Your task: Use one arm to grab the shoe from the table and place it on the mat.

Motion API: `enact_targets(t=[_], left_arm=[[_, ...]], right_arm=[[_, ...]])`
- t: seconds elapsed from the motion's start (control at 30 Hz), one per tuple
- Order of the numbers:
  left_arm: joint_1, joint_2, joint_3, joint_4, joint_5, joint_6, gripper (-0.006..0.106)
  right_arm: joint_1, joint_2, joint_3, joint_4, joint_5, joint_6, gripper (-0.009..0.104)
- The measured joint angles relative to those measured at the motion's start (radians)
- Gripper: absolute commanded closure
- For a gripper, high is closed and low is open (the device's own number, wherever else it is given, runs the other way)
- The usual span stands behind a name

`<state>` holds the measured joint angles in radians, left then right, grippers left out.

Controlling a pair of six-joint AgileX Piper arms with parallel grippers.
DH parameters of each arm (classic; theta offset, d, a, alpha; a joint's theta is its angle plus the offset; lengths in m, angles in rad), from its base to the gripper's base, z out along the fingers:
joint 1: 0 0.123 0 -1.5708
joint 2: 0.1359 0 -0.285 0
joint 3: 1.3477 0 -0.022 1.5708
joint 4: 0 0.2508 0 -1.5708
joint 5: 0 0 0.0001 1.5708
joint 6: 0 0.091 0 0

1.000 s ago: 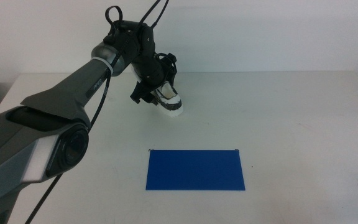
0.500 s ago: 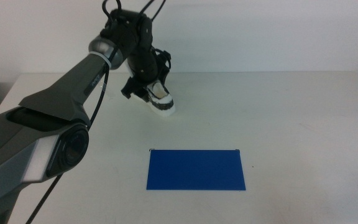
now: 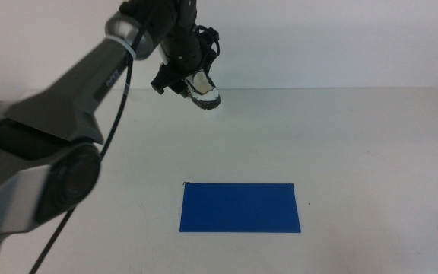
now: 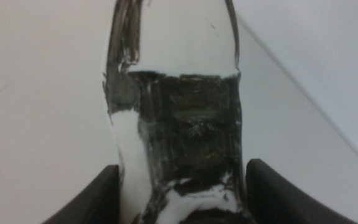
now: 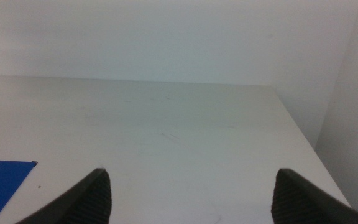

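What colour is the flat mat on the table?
The mat is plain royal blue, and it shows best in the middle view.

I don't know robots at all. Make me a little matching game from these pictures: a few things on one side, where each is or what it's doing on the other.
Things:
1. shoe
2. mat
3. left end effector
4. right end effector

States:
A. lying flat on the table, near its front
B. open, holding nothing
C. lifted clear of the table
D. shut on the shoe

Pairs: 1-C, 2-A, 3-D, 4-B
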<state>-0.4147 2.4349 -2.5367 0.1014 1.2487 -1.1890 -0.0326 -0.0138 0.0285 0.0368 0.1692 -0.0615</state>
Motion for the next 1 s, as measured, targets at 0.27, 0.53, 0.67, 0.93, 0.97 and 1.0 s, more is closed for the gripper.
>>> enact_targets(t=[0.27,0.53,0.67,0.93,0.97,1.0], left_arm=[[-0.038,-0.234,0.367,0.053,0.000,-0.119,0.102],[-0.118,-0.454,0.649,0.109,-0.001,-0.271,0.102],[-0.147,-0.527,0.750,0.125,-0.004,-0.318,0.102],[-0.241,-0.677,0.949,0.172,-0.008,-0.447,0.102],[-0.255,-0.694,0.966,0.181,-0.007,-0.461,0.102],[-0.265,-0.706,0.977,0.190,-0.007,-0.474,0.102]], right_arm=[[0.000,0.000,0.000,0.000,0.000,0.000,0.029],[0.000,0.000,0.000,0.000,0.000,0.000,0.029],[0.000,0.000,0.000,0.000,0.000,0.000,0.029],[0.000,0.000,0.000,0.000,0.000,0.000,0.029],[0.000,0.000,0.000,0.000,0.000,0.000,0.029],[0.000,0.000,0.000,0.000,0.000,0.000,0.029]])
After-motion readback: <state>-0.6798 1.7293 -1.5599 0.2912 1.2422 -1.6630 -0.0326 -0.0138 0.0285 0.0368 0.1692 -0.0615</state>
